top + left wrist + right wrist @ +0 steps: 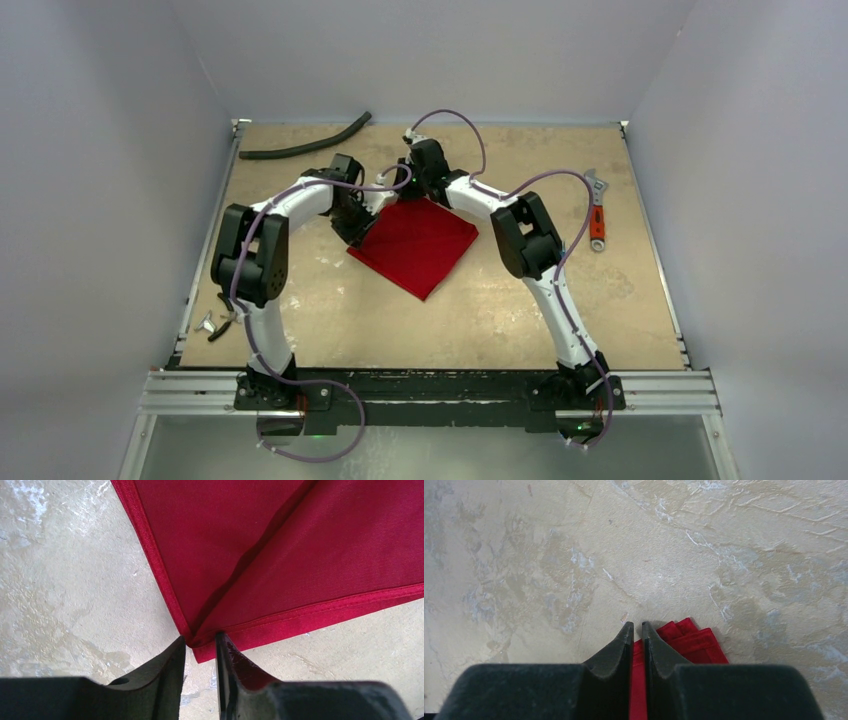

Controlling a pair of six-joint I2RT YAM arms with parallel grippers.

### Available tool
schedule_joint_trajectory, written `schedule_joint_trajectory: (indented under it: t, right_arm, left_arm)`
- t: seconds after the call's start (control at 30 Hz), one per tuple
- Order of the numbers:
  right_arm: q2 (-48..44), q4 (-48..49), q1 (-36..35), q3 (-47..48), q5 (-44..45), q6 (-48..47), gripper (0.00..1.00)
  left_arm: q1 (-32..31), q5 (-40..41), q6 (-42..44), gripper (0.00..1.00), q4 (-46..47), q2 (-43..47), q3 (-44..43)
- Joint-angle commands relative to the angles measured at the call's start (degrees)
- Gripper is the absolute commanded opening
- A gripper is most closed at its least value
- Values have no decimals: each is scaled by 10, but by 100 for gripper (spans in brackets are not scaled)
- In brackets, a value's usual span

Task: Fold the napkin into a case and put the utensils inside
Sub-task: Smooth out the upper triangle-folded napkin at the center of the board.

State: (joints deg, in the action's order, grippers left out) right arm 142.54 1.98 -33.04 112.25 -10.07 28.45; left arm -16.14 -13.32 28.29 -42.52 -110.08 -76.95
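Observation:
The red napkin [420,245] lies folded into a smaller square, turned like a diamond, at the table's middle. My left gripper [352,226] is at its left corner. In the left wrist view the fingers stand a narrow gap apart with the napkin's corner [200,650] between the fingertips [176,652], and bare table shows in the gap. My right gripper [408,190] is at the far corner, shut on a strip of red cloth [638,680]. Layered napkin corners [696,642] lie beside its right finger. The utensils [215,322] lie at the near left edge, partly hidden by the left arm.
A black curved hose [305,145] lies at the far left. An orange-handled wrench [597,212] lies at the right side. Grey walls close in the table [560,300] on three sides.

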Motion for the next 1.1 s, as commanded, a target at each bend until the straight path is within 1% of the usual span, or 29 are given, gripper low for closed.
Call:
schedule_joint_trajectory:
  t: [0.0,0.07,0.23,0.4,0.67,0.9,1.07]
  right_arm:
    - [-24,-22,1,-12,-4,-9,15]
    - [-24,-22,1,-12,-5,-9,15]
    - [-27,-24,1,-17,-5,-12,14]
    - [-26,-30,1,-20,-14,-14,14]
    - [-28,-35,3,-21,-4,-21,13]
    - [-33,-35,6,-21,-3,-20,14]
    - [-37,-34,9,-13,-11,-19,17]
  left_arm:
    - [4,-14,8,22,9,-8,-7]
    - [4,-14,6,15,12,-10,-7]
    - [5,-7,4,0,20,-9,-6]
    - [5,1,1,0,21,12,-10]
    - [4,5,10,0,-10,55,-19]
    - [4,10,18,0,-16,74,11]
    - [4,10,20,0,-10,74,31]
